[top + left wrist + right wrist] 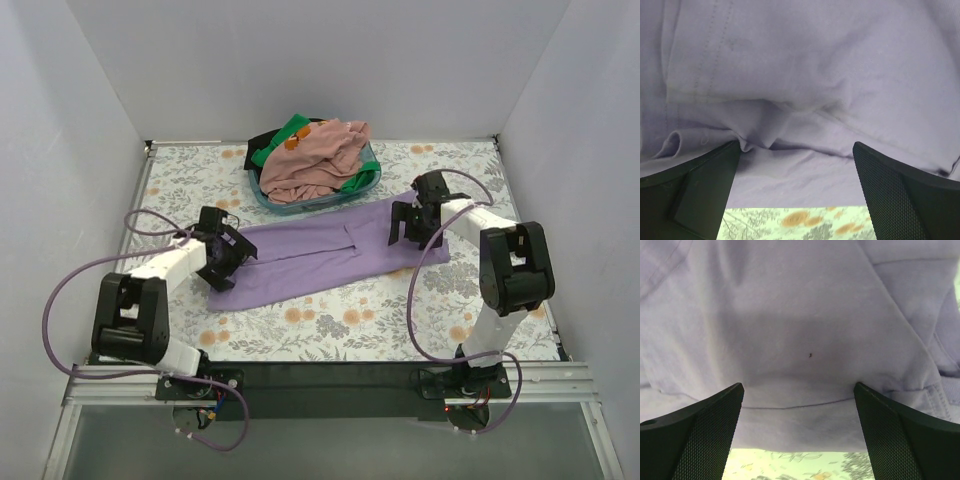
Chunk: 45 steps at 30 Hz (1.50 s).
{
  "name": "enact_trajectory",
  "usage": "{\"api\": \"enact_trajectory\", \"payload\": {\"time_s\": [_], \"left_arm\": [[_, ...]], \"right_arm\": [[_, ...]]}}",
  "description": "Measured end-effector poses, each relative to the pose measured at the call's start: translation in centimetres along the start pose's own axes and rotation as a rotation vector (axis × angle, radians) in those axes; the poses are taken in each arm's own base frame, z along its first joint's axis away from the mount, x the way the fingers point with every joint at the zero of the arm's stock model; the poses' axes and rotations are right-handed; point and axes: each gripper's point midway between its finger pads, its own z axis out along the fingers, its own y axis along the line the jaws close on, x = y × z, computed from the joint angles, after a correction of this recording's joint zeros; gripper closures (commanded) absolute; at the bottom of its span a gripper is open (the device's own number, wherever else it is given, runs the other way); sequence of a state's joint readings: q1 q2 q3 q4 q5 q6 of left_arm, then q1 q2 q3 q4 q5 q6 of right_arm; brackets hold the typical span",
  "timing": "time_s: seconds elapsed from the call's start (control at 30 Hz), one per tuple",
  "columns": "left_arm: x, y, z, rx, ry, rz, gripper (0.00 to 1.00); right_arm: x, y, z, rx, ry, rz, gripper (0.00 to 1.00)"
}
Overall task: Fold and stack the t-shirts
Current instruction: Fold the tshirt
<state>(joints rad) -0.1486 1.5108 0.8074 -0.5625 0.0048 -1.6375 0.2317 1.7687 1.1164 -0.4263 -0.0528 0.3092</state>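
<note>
A lavender-purple t-shirt (330, 252) lies folded lengthwise as a long strip across the middle of the floral table. My left gripper (232, 258) is open at the strip's left end, its black fingers (695, 190) spread over the cloth (805, 75). My right gripper (408, 225) is open at the strip's right end, its fingers (900, 435) straddling the cloth edge (800, 340). A dusty pink tee (318, 160), a bright green tee (285, 135) and a black tee (262, 140) are piled in the teal basket (268, 195).
The teal basket stands at the back centre, just behind the purple strip. White walls enclose the table on the left, back and right. Purple cables loop beside both arm bases.
</note>
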Motion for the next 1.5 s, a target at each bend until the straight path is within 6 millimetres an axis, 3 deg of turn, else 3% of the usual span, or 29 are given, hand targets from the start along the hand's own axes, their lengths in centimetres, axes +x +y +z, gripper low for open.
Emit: {"api": "enact_trajectory", "payload": {"time_s": [0.13, 0.37, 0.5, 0.67, 0.83, 1.2, 1.5], "left_arm": [[4.3, 0.3, -1.3, 0.076, 0.067, 0.005, 0.02], [13.8, 1.1, -4.1, 0.191, 0.285, 0.028, 0.02], [19.0, 1.6, -5.3, 0.179, 0.412, 0.131, 0.02], [23.6, 1.7, -6.0, 0.141, 0.502, 0.268, 0.02], [27.9, 0.5, -6.4, 0.103, 0.588, 0.382, 0.02], [34.0, -5.0, -6.0, 0.074, 0.700, 0.473, 0.02], [36.6, -9.2, -5.7, 0.122, 0.706, 0.508, 0.02]], "right_arm": [[-2.7, -2.1, 0.7, 0.044, -0.017, 0.005, 0.02], [-7.6, -5.0, 1.9, 0.072, -0.049, 0.028, 0.02], [-9.4, -5.0, 2.7, 0.076, -0.046, 0.010, 0.02], [-10.8, -4.7, 3.4, 0.073, -0.038, -0.005, 0.02], [-13.0, -4.4, 4.4, 0.067, -0.040, -0.006, 0.02], [-18.4, -5.6, 5.7, -0.013, -0.095, 0.069, 0.02], [-22.1, -7.9, 6.1, -0.075, -0.162, 0.130, 0.02]]}}
